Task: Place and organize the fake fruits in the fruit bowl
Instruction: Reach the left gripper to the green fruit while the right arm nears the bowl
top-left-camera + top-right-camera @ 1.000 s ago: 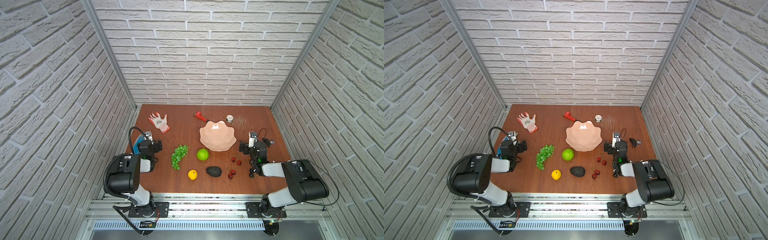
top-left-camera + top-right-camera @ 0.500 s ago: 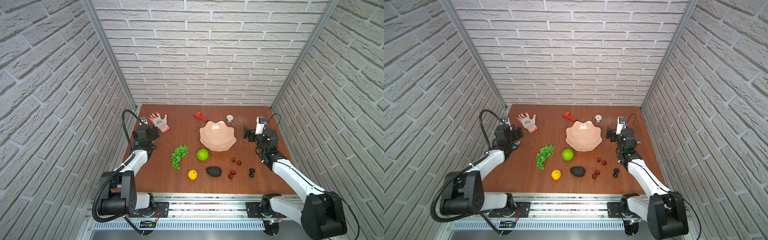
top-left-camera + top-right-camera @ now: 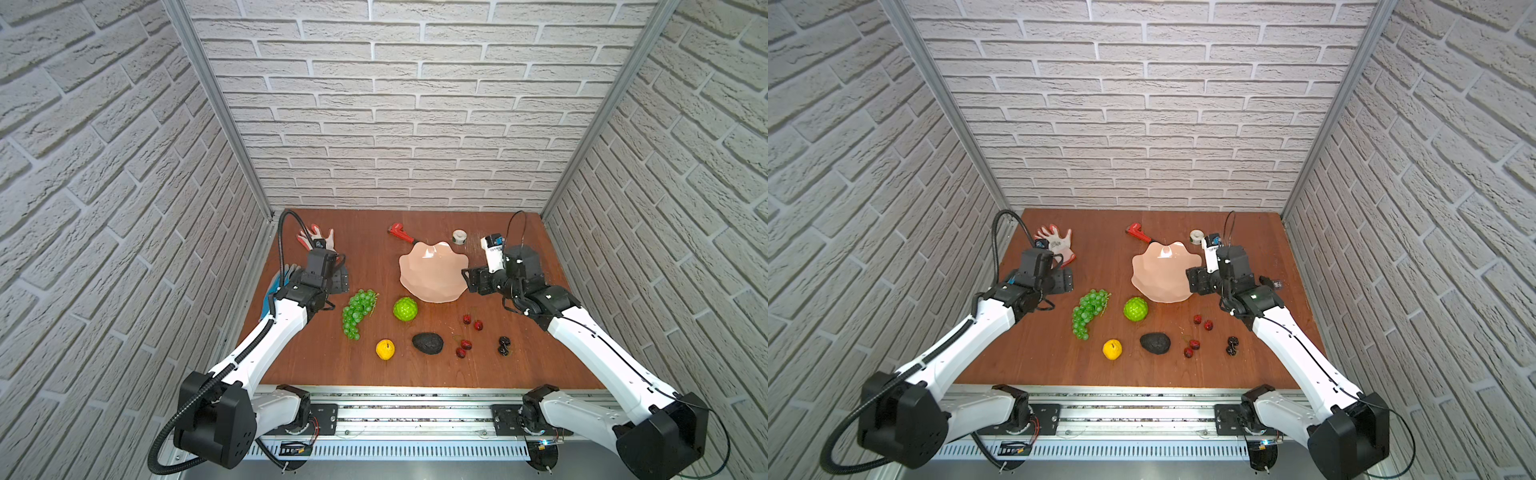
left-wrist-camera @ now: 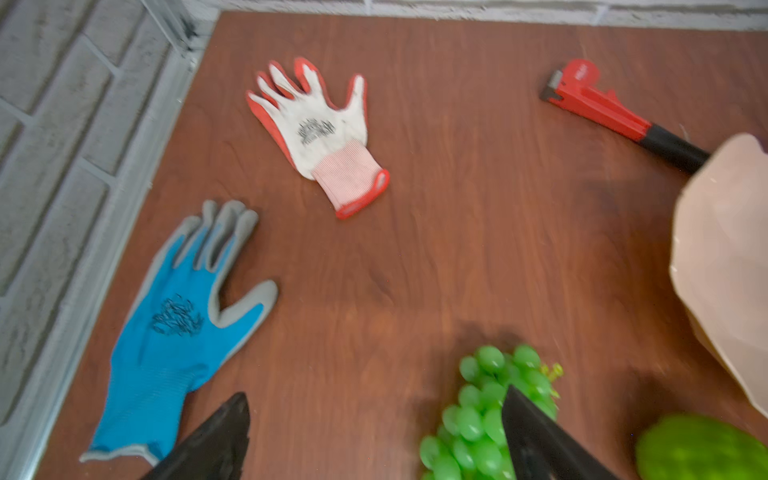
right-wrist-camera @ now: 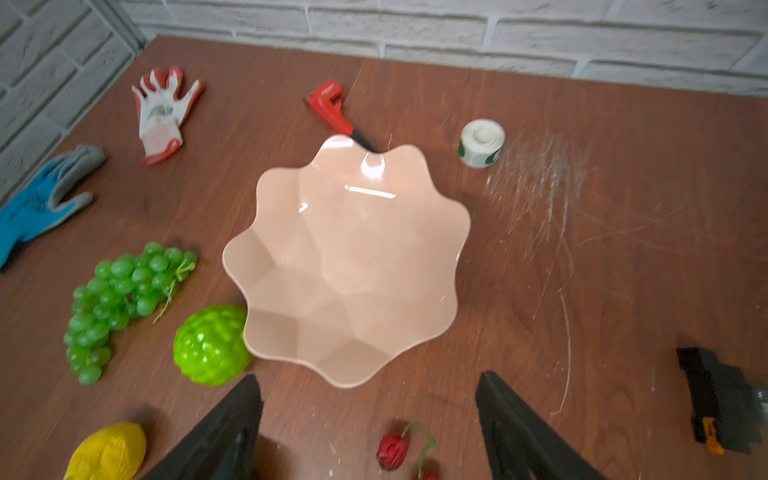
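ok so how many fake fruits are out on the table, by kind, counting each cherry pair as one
green grape bunch: 1
bumpy lime-green ball: 1
small yellow pear-like fruit: 1
dark avocado: 1
red cherry pairs: 2
dark cherry pair: 1
total: 7, none of them in the fruit bowl

Bright overhead light is glinting white on the far wall of the fruit bowl (image 5: 372, 166). Motion blur is softening the left wrist view, and the brick wall (image 3: 395, 124) is bowing in both top views.
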`<state>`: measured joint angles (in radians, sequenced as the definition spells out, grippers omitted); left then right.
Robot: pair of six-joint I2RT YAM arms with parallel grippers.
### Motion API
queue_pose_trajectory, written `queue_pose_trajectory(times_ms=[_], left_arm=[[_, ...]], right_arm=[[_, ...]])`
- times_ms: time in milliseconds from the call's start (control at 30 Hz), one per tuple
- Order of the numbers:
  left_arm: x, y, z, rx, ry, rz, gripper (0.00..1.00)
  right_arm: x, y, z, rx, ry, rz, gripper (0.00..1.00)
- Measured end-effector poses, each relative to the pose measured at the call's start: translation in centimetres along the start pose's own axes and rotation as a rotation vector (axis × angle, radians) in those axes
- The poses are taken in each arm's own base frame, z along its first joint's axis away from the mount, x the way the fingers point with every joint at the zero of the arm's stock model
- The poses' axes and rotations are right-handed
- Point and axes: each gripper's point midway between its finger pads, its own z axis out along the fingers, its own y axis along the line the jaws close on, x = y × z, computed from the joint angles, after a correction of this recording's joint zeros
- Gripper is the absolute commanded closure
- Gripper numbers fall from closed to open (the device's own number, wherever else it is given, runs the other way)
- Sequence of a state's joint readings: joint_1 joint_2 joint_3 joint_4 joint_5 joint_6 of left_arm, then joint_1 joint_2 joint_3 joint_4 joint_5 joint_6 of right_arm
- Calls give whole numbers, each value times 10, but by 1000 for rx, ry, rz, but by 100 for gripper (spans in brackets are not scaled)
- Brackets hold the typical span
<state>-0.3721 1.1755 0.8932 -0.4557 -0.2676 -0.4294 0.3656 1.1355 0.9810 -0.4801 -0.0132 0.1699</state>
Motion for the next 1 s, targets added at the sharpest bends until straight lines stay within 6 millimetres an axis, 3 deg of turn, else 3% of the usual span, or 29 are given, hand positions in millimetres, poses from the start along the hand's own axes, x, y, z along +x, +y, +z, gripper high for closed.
queue_pose_trajectory(times_ms=[200, 333, 600, 767, 1000], left_arm=[[9, -55, -22, 166, 78, 65, 10], [20, -110, -31, 317, 145, 149, 9], [54, -186, -13, 458, 340, 325, 9], [65, -210, 6, 468, 426, 387, 9], [77, -217, 29, 431, 510, 433, 11]], right_arm=[[31, 34, -1, -68, 137, -78, 20], [46, 43, 2, -96, 197, -88, 20], [63, 41, 8, -90, 241, -62, 15], [69, 36, 9, -67, 253, -60, 14], [71, 28, -1, -36, 225, -58, 14]])
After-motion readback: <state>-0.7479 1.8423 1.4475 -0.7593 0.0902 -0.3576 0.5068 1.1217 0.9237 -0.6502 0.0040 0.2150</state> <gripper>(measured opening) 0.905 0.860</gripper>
